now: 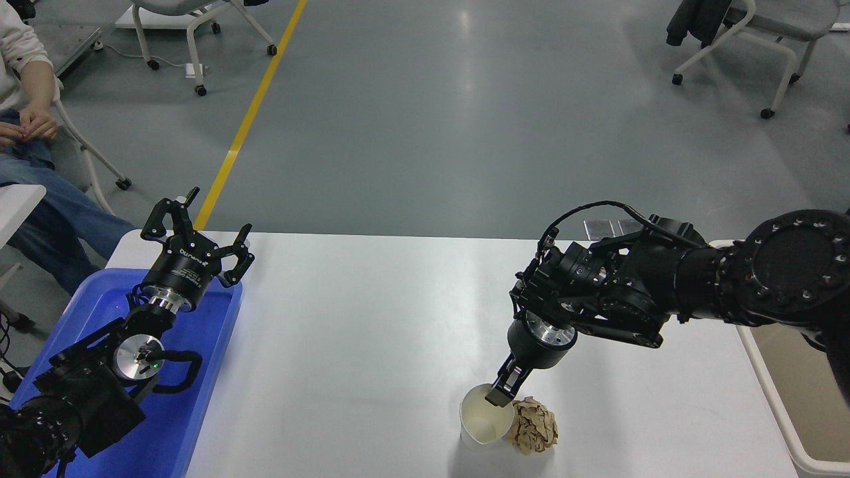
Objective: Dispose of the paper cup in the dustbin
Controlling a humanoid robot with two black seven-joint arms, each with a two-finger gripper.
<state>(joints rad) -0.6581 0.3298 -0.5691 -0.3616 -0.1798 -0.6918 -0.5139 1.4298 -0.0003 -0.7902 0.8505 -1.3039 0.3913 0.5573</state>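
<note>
So the paper cup [486, 423] is standing upright on the white table [372, 345], near the front edge, touching or just beside a crumpled brown paper ball [533, 425]. The right gripper [499, 396] is pointing down at the cup's far rim, looks like one finger is dipping inside, but I can't tell if it's actually pinching the wall yet. I'd call this the grasp step. Next it needs a firm pinch, a lift, then a swing right to the dustbin [790, 425] off the table's edge. Left gripper [199, 229] is parked, fingers spread, over a blue tray [206, 398].
</note>
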